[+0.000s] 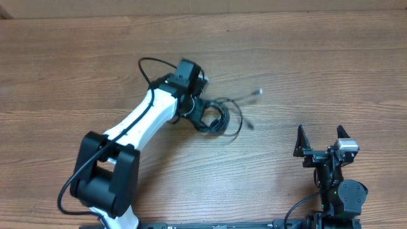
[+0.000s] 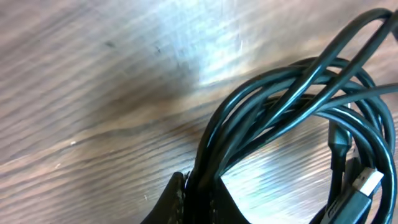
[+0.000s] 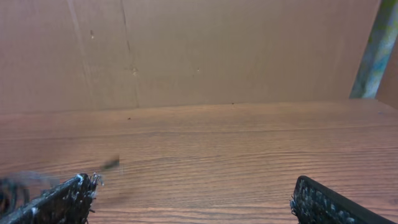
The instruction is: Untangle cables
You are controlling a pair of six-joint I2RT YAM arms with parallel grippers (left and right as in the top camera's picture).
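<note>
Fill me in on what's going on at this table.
The left gripper is shut on a tangled bundle of thin black cables near the middle of the brown wooden table. It pinches several strands at once. The loops are not yet separated, and a silver plug shows among them. The right gripper is open at the table's near right, apart from the cables and holding nothing.

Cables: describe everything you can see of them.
The cables are thin, glossy black cords, rubbery-looking, tangled in overlapping loops near the middle of the wooden table. A flat silver plug shows at one end. Another end sticks out toward the upper right in the overhead view, blurred. The left gripper has its jaws shut on several strands at the bundle's left edge.
</note>
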